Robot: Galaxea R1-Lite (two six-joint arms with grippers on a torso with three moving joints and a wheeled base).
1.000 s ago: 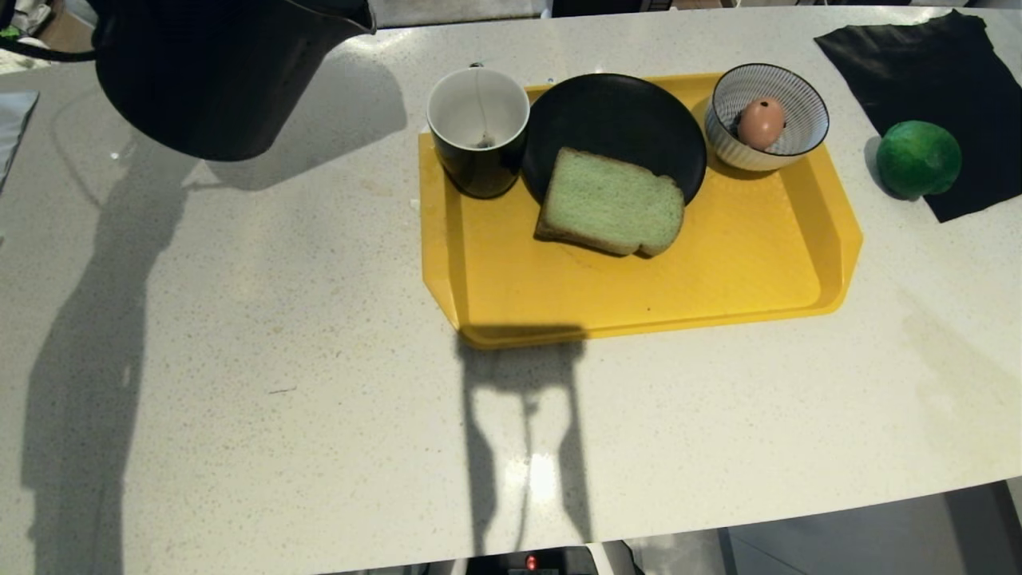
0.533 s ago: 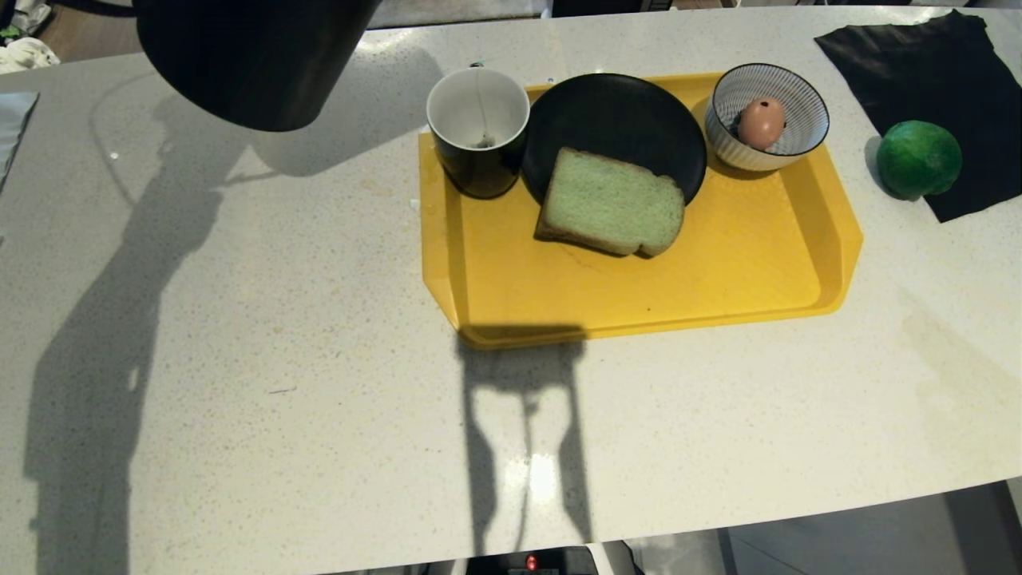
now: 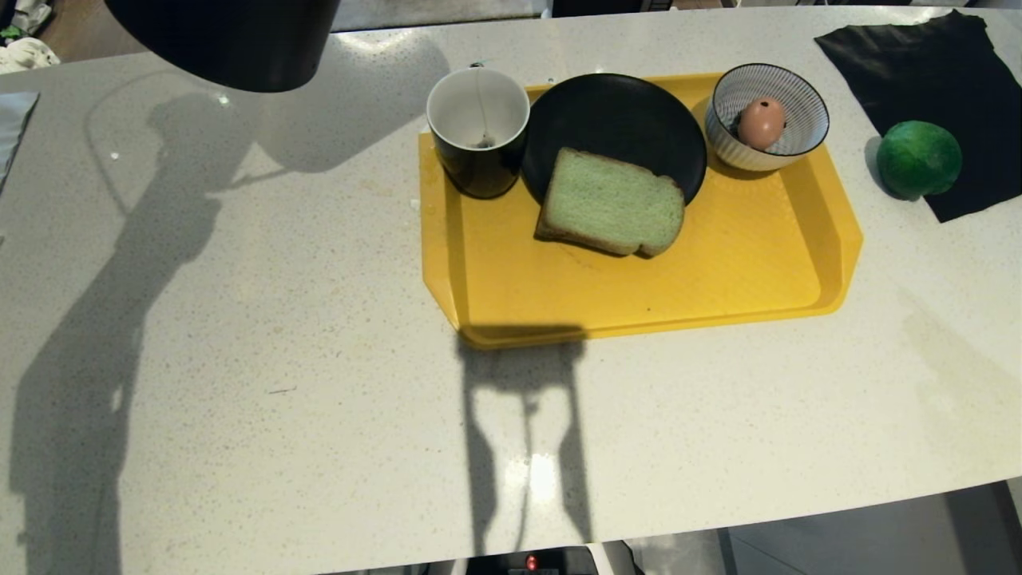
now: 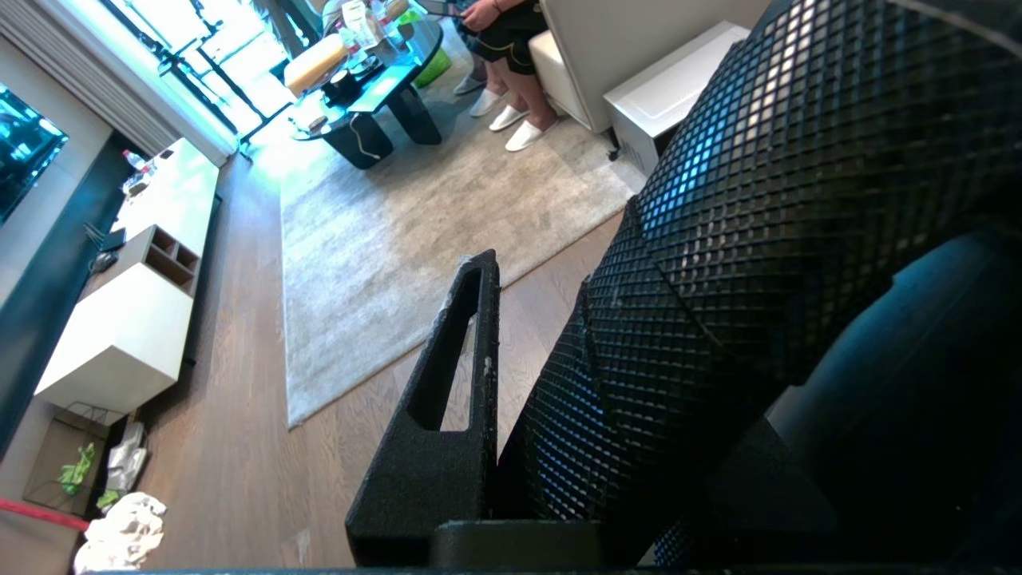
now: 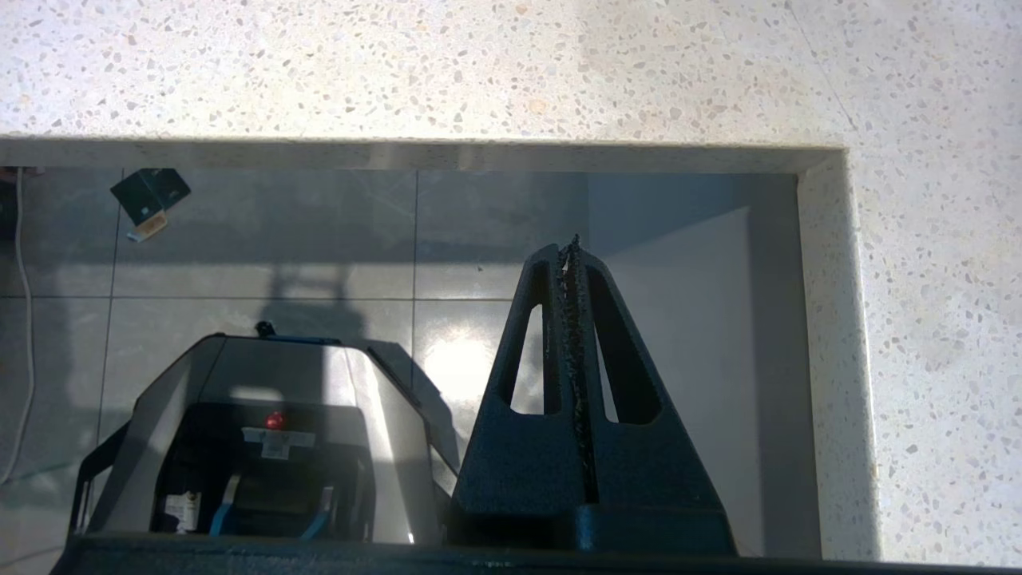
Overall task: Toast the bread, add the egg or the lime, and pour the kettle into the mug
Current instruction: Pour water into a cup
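1. The left gripper (image 4: 511, 319) has its fingers clamped on the kettle (image 3: 223, 40) — it hangs above the desk (image 3: 239, 319), left of the mug (image 3: 477, 132).
2. The bread (image 3: 611, 202) lies across the black plate (image 3: 615, 120) and the yellow tray (image 3: 718, 271).
3. The right gripper (image 5: 571, 263) — fingers pressed together, empty — hangs above the desk edge.

One mug (image 3: 477, 128), one egg (image 3: 760, 123), one lime (image 3: 918, 159).
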